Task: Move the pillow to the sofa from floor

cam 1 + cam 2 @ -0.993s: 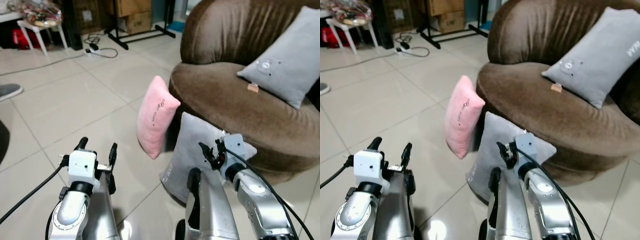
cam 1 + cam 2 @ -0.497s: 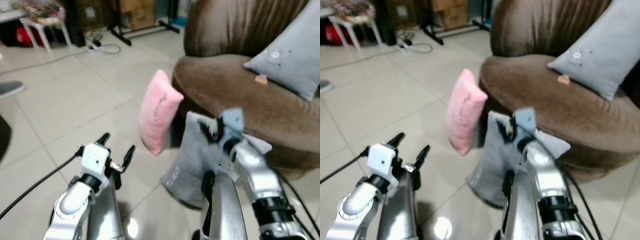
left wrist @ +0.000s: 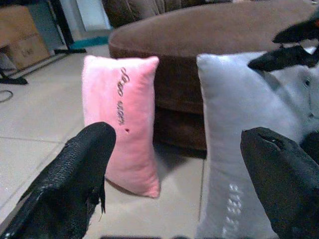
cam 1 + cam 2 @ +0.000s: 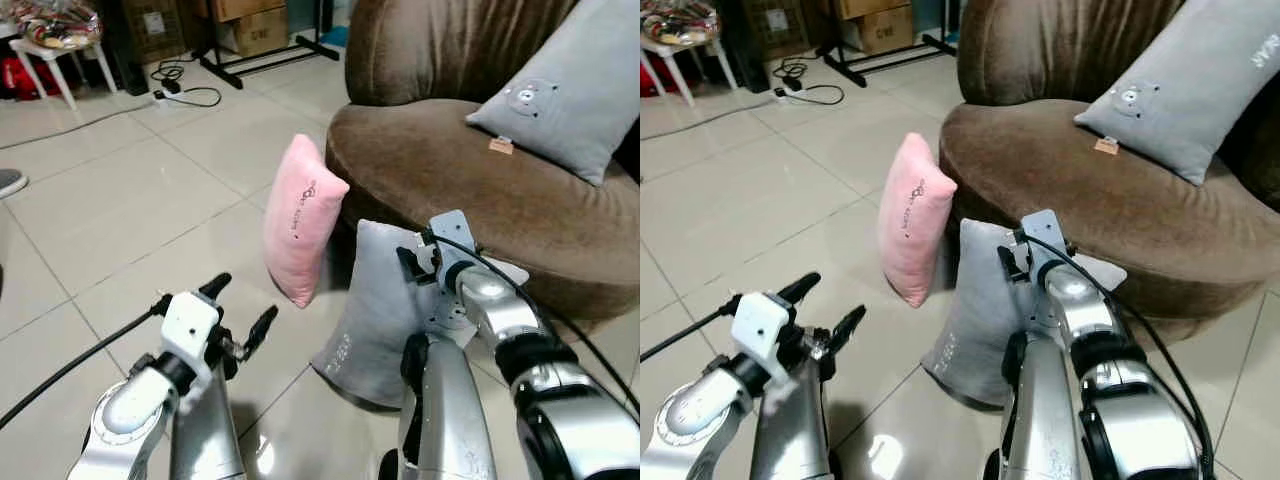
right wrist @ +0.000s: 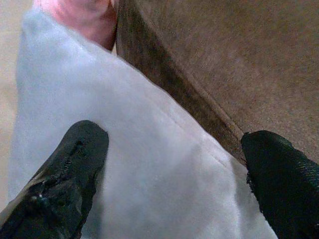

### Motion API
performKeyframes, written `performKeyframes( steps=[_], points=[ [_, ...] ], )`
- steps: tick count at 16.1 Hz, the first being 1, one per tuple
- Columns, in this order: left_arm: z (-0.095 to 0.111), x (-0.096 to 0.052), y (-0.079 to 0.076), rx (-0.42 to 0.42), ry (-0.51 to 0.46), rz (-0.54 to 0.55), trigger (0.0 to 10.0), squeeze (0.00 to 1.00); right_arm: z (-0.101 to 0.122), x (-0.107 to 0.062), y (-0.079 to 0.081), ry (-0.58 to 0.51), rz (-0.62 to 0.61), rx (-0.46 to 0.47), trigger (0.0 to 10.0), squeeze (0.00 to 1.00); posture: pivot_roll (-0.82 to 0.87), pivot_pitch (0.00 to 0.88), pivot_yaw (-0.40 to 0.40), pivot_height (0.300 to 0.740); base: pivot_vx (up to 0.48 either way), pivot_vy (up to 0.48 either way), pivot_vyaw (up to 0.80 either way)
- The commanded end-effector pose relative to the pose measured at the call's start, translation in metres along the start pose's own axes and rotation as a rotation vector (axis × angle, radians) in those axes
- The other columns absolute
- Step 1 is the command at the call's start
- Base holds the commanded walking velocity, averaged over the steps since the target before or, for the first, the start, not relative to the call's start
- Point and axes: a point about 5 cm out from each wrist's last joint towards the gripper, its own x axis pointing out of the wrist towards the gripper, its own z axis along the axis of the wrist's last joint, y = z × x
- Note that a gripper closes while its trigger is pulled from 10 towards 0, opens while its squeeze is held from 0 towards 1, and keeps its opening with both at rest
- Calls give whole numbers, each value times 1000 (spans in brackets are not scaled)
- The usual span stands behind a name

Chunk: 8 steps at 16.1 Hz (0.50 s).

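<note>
Over the grey pillow's top edge, your right gripper [image 5: 169,164] hangs spread wide, gripping nothing. Your left gripper [image 3: 174,174] gapes wide too, empty. The soft grey pillow [image 4: 385,300] stands on glossy tiles [image 4: 120,200], leaning against the rounded brown sofa [image 4: 480,180], beside a plush pink pillow [image 4: 300,225].

Two pillows [image 4: 385,310] on floor [image 4: 130,215] against sofa [image 4: 470,190], third pillow [image 4: 560,95] on sofa

A white stool [image 4: 62,52] stands far left. Near it black cables [image 4: 188,92] lie on the tile floor [image 4: 120,200], beside cardboard boxes [image 4: 258,30].
</note>
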Motion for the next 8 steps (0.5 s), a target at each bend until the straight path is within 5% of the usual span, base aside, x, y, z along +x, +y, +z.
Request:
performKeyframes(
  steps=[1, 6, 7, 8],
  points=[
    [3, -2, 1, 5, 5, -15, 10000, 0, -3, 1, -4, 49, -15, -49, 10000, 0, 47, 60, -19, 374, 0, 0, 0],
    [3, -1, -3, -6, 25, -57, 10000, 0, -31, 1, 6, 218, -63, -116, 10000, 0, 45, 60, -16, 374, 0, 0, 0],
    [2, -2, -5, -12, 33, -74, 10000, 0, -40, 0, 11, 256, -30, -120, 7882, 0, 45, 60, -16, 374, 0, 0, 0],
    [0, -3, -9, -28, 54, -111, 10000, 0, -48, -2, 15, 282, -5, -119, 0, 0, 44, 57, -20, 374, 0, 0, 0]
  ],
)
